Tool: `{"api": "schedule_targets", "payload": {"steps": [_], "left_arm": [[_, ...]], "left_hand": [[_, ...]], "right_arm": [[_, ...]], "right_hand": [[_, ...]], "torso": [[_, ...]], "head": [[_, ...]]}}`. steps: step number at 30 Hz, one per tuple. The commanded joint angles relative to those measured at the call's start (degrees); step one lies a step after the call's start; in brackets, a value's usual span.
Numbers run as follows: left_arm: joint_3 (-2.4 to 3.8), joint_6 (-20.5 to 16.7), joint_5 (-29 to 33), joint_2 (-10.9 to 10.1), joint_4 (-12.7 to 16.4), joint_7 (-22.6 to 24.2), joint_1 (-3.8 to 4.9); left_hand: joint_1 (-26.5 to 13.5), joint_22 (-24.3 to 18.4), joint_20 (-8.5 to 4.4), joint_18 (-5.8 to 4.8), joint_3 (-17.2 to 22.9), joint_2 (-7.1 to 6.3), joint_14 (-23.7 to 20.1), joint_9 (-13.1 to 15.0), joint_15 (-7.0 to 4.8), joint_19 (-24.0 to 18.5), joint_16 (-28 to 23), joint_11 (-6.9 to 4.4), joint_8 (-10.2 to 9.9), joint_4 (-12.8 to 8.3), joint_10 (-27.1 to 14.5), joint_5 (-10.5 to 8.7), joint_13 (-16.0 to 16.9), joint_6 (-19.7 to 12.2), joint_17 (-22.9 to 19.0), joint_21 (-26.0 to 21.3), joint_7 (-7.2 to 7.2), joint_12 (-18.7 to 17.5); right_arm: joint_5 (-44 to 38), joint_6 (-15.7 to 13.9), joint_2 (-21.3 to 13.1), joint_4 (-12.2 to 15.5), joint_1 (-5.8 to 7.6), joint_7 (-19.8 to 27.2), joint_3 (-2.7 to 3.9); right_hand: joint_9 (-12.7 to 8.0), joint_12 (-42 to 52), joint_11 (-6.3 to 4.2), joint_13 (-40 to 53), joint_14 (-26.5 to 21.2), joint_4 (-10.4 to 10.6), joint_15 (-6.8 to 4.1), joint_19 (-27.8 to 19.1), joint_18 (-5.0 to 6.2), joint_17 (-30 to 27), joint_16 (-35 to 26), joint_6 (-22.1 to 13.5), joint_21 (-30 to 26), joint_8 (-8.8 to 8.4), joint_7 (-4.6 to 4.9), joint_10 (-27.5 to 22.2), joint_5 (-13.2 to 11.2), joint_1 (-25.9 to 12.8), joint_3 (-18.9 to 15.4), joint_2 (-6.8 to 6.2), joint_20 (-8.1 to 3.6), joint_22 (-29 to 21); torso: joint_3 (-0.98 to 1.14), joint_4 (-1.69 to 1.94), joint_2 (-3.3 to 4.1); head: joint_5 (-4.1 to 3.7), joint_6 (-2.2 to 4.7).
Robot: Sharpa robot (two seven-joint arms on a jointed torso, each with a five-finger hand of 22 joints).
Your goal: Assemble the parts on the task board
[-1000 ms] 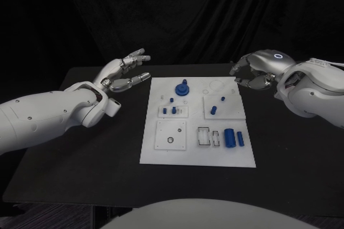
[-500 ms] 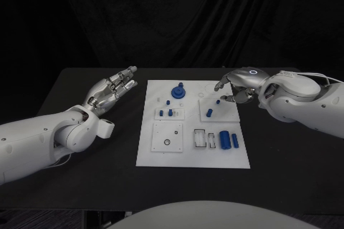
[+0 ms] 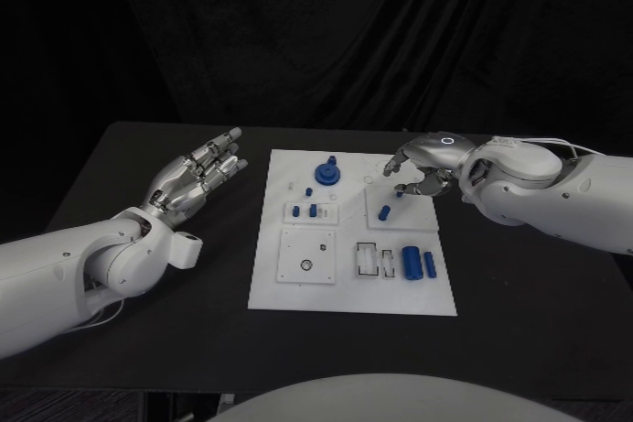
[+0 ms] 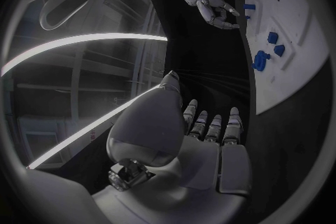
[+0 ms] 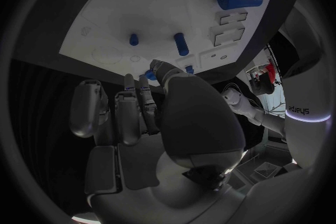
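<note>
Right hand [image 3: 424, 166] at two o'clock over task board [image 3: 354, 294], fingers [image 3: 396, 165] curled near small blue peg [image 3: 399, 195] but holding nothing, left hand [image 3: 198, 170] flat and spread at ten o'clock; probably light, hard, slippery, best pinched by its sides.

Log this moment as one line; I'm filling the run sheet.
left hand: open, beside task board | right hand: fingers curled, over board's far right | holding: nothing

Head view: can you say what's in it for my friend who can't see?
A white task board with small blue parts lies on a black table. The right hand hovers over its far right corner; the left hand hangs open beside its left edge.
</note>
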Motion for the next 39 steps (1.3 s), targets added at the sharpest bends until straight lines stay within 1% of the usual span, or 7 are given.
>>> {"api": "schedule_targets", "payload": {"steps": [1, 5, 7, 21, 26, 27, 39], "left_arm": [[0.06, 2.0, 0.7, 0.1, 0.1, 10.2, -0.15], [0.06, 2.3, 0.7, 0.2, 0.0, 10.0, -0.28], [0.06, 2.5, 0.7, 0.3, -0.1, 9.9, -0.34], [0.06, 3.3, 0.7, 0.9, -0.7, 9.5, -0.66], [0.06, 3.6, 0.7, 1.2, -1.1, 9.5, -0.74], [0.06, 3.6, 0.7, 1.2, -1.1, 9.5, -0.76], [0.06, 4.1, 0.7, 1.4, -1.2, 9.1, -0.94]], "left_hand": [[1.0, -0.1, 0.7, 0.7, -0.6, 0.1, 0.0, -0.1, 0.59, -0.1, -0.2, 0.49, -0.3, 0.0, -0.2, 0.28, -0.1, -0.5, -0.1, -0.2, -0.02, 0.0], [1.4, -0.2, 1.03, 0.78, -0.8, 0.25, 0.0, -0.1, 0.86, 0.0, -0.2, 0.77, -0.3, -0.1, -0.2, 0.27, -0.1, -0.7, 0.0, -0.2, -0.05, 0.1], [1.8, -0.4, 1.19, 0.86, -1.0, 0.36, 0.1, -0.1, 0.97, 0.0, -0.2, 1.27, -0.3, -0.1, -0.2, 0.27, 0.0, -0.7, 0.0, -0.2, -0.1, 0.3], [2.8, -0.1, 1.9, 0.98, -1.5, 0.7, 0.6, -0.1, 1.66, 0.3, 0.0, 2.28, -0.3, -0.2, -0.2, 0.28, 0.0, -1.0, 0.2, 0.0, -0.17, 0.4], [3.0, 0.0, 2.07, 1.01, -1.6, 0.8, 0.6, -0.1, 1.8, 0.4, 0.1, 2.49, -0.2, -0.2, -0.2, 0.28, 0.0, -0.9, 0.2, 0.0, -0.21, 0.5], [4.3, -0.1, 2.35, 1.12, -1.3, 0.71, 0.7, 0.0, 1.91, 0.7, 0.1, 2.77, -0.2, -0.4, -0.1, 9.61, 0.0, -1.0, 0.2, 0.0, -0.2, 0.5], [4.6, 0.0, 2.72, 1.2, -1.6, 0.91, 1.0, -0.1, 2.28, 0.8, 0.2, 3.52, -0.2, -0.2, 0.1, 11.09, 0.0, -0.9, 0.3, 0.1, -0.27, 0.9]], "right_arm": [[-0.6, 0.2, 0.2, -0.6, -0.34, 0.2, 0.04], [-0.6, 0.6, 0.5, -1.3, -0.64, 0.1, 0.04], [-0.6, 0.9, 0.5, -1.7, -0.82, 0.0, 0.04], [-0.6, 2.1, 0.3, -2.7, -1.25, -0.9, 0.04], [-0.6, 2.4, 0.3, -2.9, -1.48, -1.0, 0.04], [-0.6, 2.5, 0.3, -3.0, -1.56, -1.0, 0.04], [-0.6, 2.7, 0.7, -3.5, -2.2, -1.0, 0.04]], "right_hand": [[-0.1, 0.1, -0.07, -0.3, 0.6, -0.2, 0.21, 0.2, 0.79, 2.9, -0.1, 0.5, -0.3, 0.33, 0.07, 0.6, -0.1, 0.8, -0.2, 0.29, 0.08, 9.8], [-0.1, 0.2, -0.16, -0.7, 0.6, -0.4, 0.12, 0.3, 0.78, 2.8, -0.2, 1.6, -0.4, 0.73, -0.01, 1.2, -0.1, 1.3, -0.1, 0.4, 0.0, 9.8], [-0.1, 0.3, -0.2, -0.8, 0.6, -0.6, 0.1, 0.3, 0.77, 2.8, -0.2, 1.8, -0.4, 0.77, -0.09, 1.6, -0.1, 1.5, -0.1, 0.44, -0.03, 9.8], [-0.2, 1.2, -0.35, -1.1, 0.5, 0.0, 0.04, 0.3, 0.79, 2.7, -0.2, 2.3, -0.5, 0.76, -0.31, 3.3, -0.2, 0.6, -0.4, 0.46, -0.11, 9.8], [-0.2, 1.7, -0.45, -1.1, 0.6, 0.3, 0.01, 0.3, 0.79, 2.8, -0.1, 2.3, -0.6, 0.65, -0.32, 4.1, -0.1, 0.0, -0.5, 0.56, -0.14, 9.9], [-0.2, 1.8, -0.5, -1.1, 0.6, 0.3, -0.01, 0.3, 0.79, 2.8, -0.1, 2.3, -0.6, 0.64, -0.34, 4.4, -0.1, 0.0, -0.5, 0.59, -0.15, 9.9], [0.4, 2.4, -0.82, -1.2, 0.5, -0.4, -0.27, 0.3, 0.8, 2.8, -0.2, 4.1, -0.7, 1.53, -0.37, 5.2, -0.1, 0.8, -0.1, 0.74, -0.36, 9.9]], "torso": [[-0.71, 0.2, -0.02], [-0.8, 0.06, 0.18], [-0.82, 0.02, 0.18], [-1.04, 0.03, 0.11], [-1.03, 0.08, 0.15], [-1.05, 0.11, 0.13], [-1.12, 0.0, 0.15]], "head": [[-0.05, -0.11], [-0.1, -0.02], [-0.11, 0.0], [0.08, -0.46], [0.17, -0.61], [0.2, -0.68], [0.53, -1.23]]}}
